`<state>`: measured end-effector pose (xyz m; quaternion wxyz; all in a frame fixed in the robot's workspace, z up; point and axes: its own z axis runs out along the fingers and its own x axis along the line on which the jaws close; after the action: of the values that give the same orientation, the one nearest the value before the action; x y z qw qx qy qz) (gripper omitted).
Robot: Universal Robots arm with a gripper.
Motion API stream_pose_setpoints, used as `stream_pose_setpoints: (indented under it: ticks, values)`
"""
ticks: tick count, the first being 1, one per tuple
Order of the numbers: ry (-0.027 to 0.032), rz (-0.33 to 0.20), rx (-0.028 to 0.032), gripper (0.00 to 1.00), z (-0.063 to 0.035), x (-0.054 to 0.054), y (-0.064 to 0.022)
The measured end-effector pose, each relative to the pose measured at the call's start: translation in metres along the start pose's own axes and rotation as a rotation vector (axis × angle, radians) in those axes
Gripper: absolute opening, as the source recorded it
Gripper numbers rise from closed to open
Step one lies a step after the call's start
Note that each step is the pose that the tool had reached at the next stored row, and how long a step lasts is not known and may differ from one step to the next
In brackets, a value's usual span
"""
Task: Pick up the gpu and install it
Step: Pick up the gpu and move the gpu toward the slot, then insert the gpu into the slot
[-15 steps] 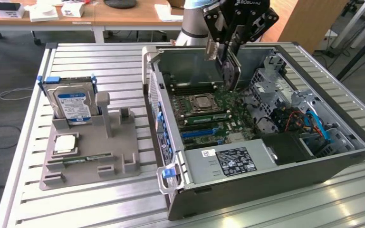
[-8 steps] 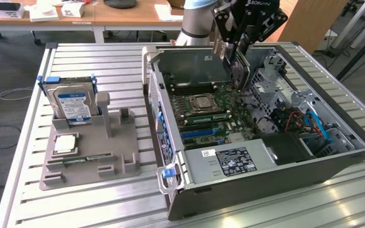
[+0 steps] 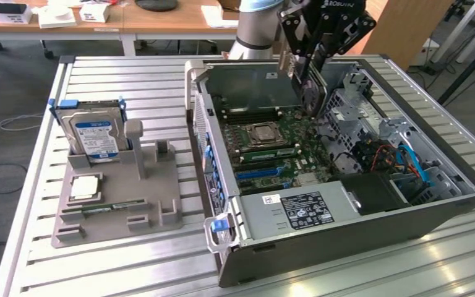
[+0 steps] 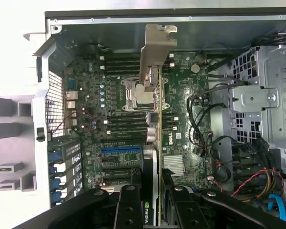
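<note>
Exterior and wrist views of 1 arm at an open computer case (image 3: pixel 336 241) lying on a slatted metal table (image 3: pixel 122 266). The arm (image 3: pixel 254 31) reaches in from the far side of the table. Its wrist points straight down, so the gripper (image 3: pixel 308 65) hangs over the far part of the case interior. The 2 black fingers (image 4: pixel 128 205) are clamped on the gpu (image 3: pixel 312 93), 1 on each flat face.

In the wrist view the gpu (image 4: pixel 152 143) is seen edge-on, standing on its long edge above the motherboard (image 4: pixel 114 143). Its silver bracket (image 4: pixel 155 52) is at the end farthest from the gripper (image 4: pixel 152 191), near the case wall. Whether its lower edge touches the motherboard (image 3: pixel 271 154) cannot be told.

At the exterior view's left, well apart from the case, a grey holder (image 3: pixel 163 192) carries an upright hard drive (image 3: pixel 96 133). A labelled power supply (image 3: pixel 299 207) sits at the near end of the case.
</note>
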<state>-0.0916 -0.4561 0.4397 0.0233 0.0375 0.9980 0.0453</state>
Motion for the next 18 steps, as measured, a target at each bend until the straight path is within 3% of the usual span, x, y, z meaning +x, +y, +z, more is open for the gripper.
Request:
stream_pose_setpoints:
  ticks: [15,18]
  values:
    - [0.0001,-0.001,-0.0001,0.27,0.0001,-0.0013,0.0001]
    - [0.0024,-0.025,-0.0010,0.27,0.0001,-0.0014,0.0002]
